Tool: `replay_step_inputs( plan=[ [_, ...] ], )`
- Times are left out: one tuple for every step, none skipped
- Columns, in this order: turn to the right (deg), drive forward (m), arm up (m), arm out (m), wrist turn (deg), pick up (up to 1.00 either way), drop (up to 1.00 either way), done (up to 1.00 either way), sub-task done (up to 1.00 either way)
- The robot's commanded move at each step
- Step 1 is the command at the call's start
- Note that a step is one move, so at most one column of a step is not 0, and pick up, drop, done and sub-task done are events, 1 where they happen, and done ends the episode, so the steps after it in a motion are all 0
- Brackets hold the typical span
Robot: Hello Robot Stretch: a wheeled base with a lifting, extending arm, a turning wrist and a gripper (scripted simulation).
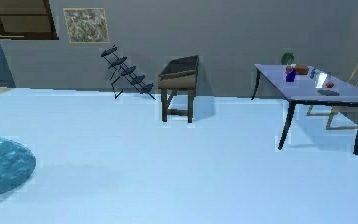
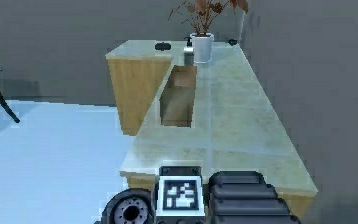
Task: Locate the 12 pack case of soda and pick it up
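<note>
No shape in these frames reads as a case of soda. A blue table (image 1: 347,95) at the forward view's right carries small blobs: a dark blue one (image 1: 290,73), a white one (image 1: 322,79) and a red one (image 1: 330,86). At the arm side view's bottom edge a white marked square (image 2: 182,195) shows, with the gripper's (image 2: 127,210) dark round body to its left. Its far end is cut off, so I cannot tell whether it holds anything.
A long stone counter (image 2: 237,110) with a sunken sink (image 2: 177,98) and a potted plant (image 2: 202,38) runs up the arm side view. Ahead stand a dark wooden side table (image 1: 178,82), a leaning black rack (image 1: 127,74), a chair (image 1: 353,92) and a blue rug (image 1: 5,165); open floor lies between.
</note>
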Motion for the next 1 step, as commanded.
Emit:
replay_step_inputs(
  plan=[
    [0.0, 0.00, 0.00, 0.40, 0.0, 0.00, 0.00, 0.00, 0.00]
  ],
)
